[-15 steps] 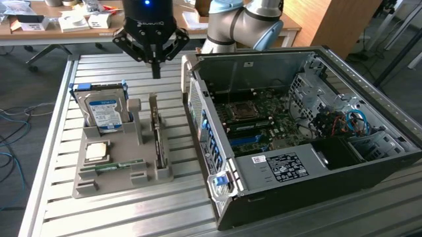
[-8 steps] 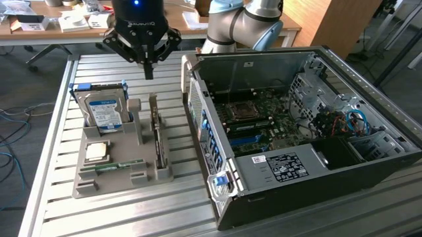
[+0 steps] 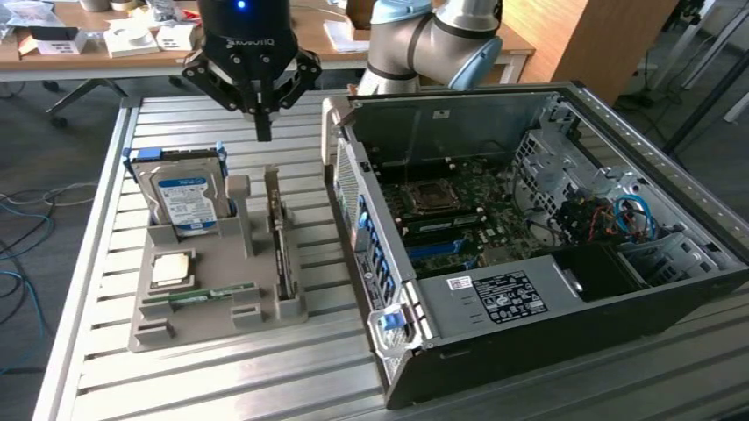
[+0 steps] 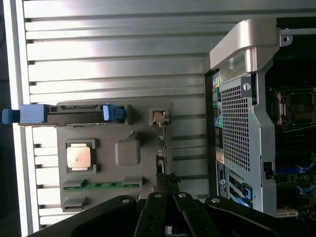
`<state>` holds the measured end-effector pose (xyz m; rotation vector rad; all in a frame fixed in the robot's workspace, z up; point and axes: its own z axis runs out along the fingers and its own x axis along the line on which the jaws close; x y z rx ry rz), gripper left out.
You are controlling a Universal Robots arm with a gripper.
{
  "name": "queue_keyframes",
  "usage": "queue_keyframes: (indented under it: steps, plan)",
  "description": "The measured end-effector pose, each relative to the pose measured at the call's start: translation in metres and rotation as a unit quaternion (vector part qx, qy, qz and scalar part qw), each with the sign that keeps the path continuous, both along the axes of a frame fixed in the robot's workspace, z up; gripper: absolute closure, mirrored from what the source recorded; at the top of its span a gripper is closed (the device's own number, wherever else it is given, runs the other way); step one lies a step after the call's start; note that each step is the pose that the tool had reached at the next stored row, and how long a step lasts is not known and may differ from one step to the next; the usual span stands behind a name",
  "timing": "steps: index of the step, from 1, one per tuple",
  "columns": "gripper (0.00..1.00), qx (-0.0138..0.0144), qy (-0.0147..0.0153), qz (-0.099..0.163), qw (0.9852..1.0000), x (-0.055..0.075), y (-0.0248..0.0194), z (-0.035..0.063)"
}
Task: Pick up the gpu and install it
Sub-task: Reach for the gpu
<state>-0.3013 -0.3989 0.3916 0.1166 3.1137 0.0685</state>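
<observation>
Standing on its long edge in a slot of the grey holder (image 3: 158, 329), the gpu (image 3: 279, 237) runs lengthwise from the hard drive's (image 3: 188, 202) end toward the near tabletop (image 3: 105, 377) edge, parallel to the open computer case (image 3: 527, 351). Bare slats separate holder and case. The pincer (image 3: 263, 132), pressed together, hangs above the holder, touching nothing
</observation>
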Motion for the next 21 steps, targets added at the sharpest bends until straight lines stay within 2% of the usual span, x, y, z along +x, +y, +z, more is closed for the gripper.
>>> queue_keyframes:
  steps: [3, 6, 21]
  plan:
    - [0.89, 0.0000, 0.0001, 0.000, 1.0000, 0.000, -0.0016, 0.0000]
    - [0.89, 0.0000, 0.0000, 0.000, 1.0000, 0.000, -0.0058, 0.0000]
    - [0.89, 0.0000, 0.0000, 0.000, 1.0000, -0.002, -0.0338, 0.0000]
